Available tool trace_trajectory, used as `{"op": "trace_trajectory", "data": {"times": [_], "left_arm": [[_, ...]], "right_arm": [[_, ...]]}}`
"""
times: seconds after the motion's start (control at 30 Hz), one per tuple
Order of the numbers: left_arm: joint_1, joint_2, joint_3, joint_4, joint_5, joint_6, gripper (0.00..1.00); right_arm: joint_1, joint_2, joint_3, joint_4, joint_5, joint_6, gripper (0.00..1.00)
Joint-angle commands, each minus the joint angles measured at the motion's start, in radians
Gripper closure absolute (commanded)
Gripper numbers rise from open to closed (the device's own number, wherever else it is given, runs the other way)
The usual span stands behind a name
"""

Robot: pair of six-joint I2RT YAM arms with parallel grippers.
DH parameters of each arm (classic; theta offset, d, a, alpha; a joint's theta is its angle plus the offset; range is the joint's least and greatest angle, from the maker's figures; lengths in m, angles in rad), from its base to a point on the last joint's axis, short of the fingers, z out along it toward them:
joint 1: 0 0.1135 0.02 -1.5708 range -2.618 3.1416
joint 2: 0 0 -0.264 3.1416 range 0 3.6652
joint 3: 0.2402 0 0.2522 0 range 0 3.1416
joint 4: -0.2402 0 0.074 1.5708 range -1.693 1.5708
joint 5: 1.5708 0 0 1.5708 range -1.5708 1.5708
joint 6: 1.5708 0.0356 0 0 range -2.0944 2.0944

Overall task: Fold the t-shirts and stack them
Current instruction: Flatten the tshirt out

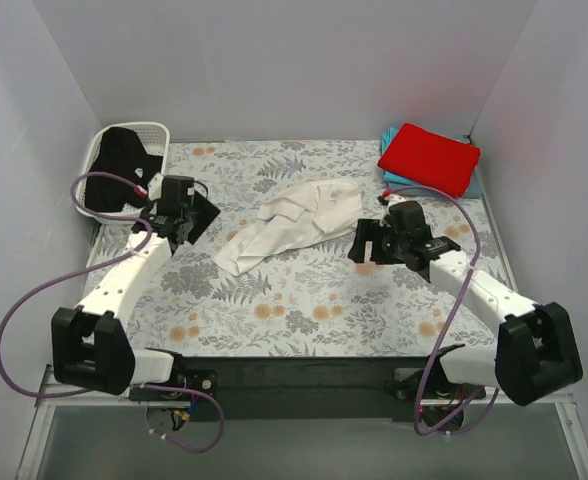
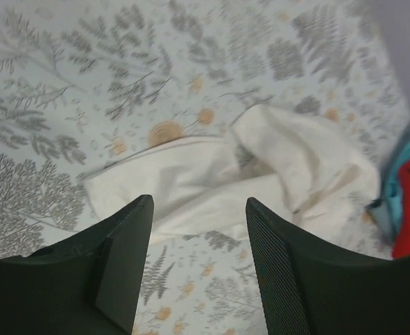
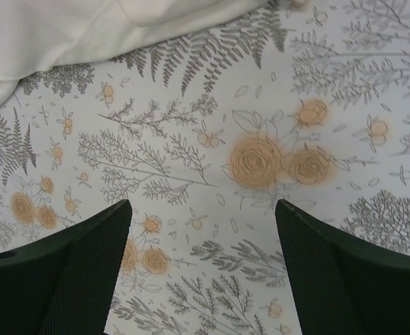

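Currently, table cloth [image 1: 304, 300]: work surface.
White t-shirt [image 1: 294, 222]: crumpled at centre, unfolded; judged the item in hand.
Red t-shirt [image 1: 429, 158]: folded, on the teal t-shirt [image 1: 394, 180], far right.
Black t-shirt [image 1: 124, 155]: in the basket [image 1: 134, 127], far left.
Left gripper [image 2: 198, 209]: jaws apart, empty, near the white t-shirt.
Right gripper [image 3: 201, 209]: jaws apart, empty.
Next move: probably grip opposite edges and spread the white t-shirt flat.

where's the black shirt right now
In the top view the black shirt lies in the white basket at the far left corner, just beyond the left gripper.
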Motion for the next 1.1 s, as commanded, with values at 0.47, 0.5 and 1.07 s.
{"op": "trace_trajectory", "data": {"times": [0.47,0.5,1.07], "left_arm": [[0.032,0.184,-0.207,0.020,0.105,0.007,0.49],[0.032,0.190,-0.209,0.023,0.100,0.007,0.50],[0.035,0.285,-0.227,0.074,0.085,0.012,0.67]], "right_arm": [[0.255,0.547,0.502,0.107,0.396,-0.166,0.30],[0.257,0.561,0.514,0.107,0.392,-0.178,0.31],[0.311,0.750,0.645,0.081,0.583,-0.255,0.33]]}}
